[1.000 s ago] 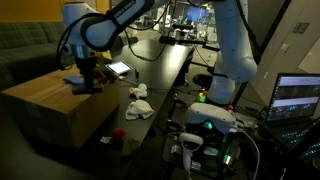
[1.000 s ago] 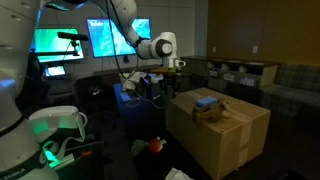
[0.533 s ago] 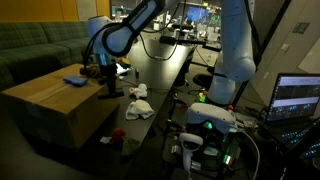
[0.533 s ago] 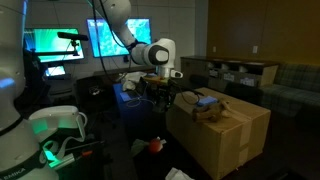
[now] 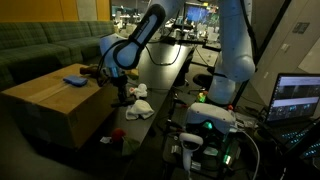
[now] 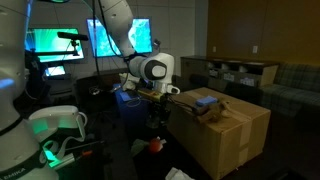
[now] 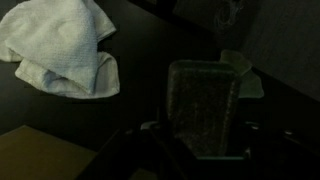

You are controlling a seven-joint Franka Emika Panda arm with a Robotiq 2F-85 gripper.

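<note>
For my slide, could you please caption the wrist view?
Crumpled white cloth on a dark tabletop, beside a dim greyish rectangular object.

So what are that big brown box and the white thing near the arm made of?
The big brown box looks like plain matt cardboard: flat tan panels, sharp folded edges. The white thing seems soft cloth, perhaps a towel: it lies crumpled in loose folds.
</note>
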